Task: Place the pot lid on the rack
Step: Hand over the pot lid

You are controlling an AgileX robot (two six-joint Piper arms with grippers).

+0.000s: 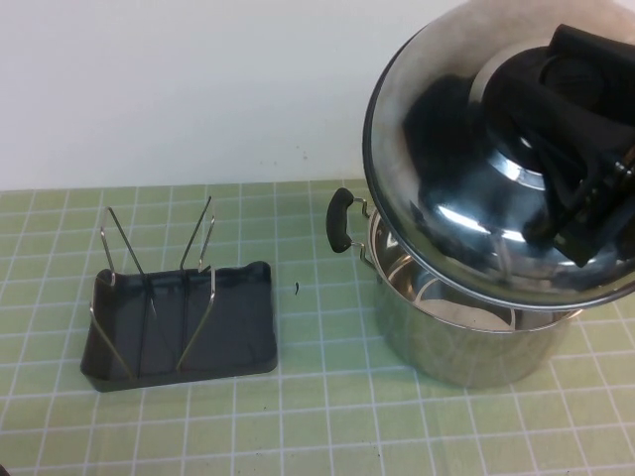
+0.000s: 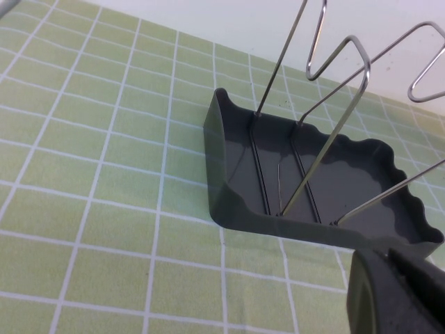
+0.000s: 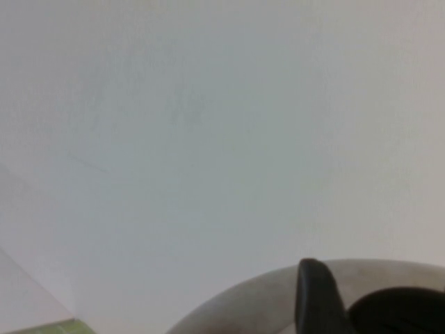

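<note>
The pot lid (image 1: 446,149), a shiny steel dome with a black knob (image 1: 536,79), hangs tilted above the open steel pot (image 1: 466,337) at the right. My right gripper (image 1: 548,94) comes in from the right and is shut on that knob. The right wrist view shows one dark finger (image 3: 316,299) beside the knob (image 3: 403,309), with the lid's rim (image 3: 243,306) behind. The rack (image 1: 179,322), a dark grey tray with upright wire prongs, sits at the left with nothing in it. My left gripper (image 2: 403,289) is shut and hovers close by the rack (image 2: 334,181); it is out of the high view.
The pot's black side handle (image 1: 342,220) points toward the rack. A green tiled mat (image 1: 317,397) covers the table, and a white wall (image 1: 198,79) stands behind. A strip of bare mat lies between the rack and the pot.
</note>
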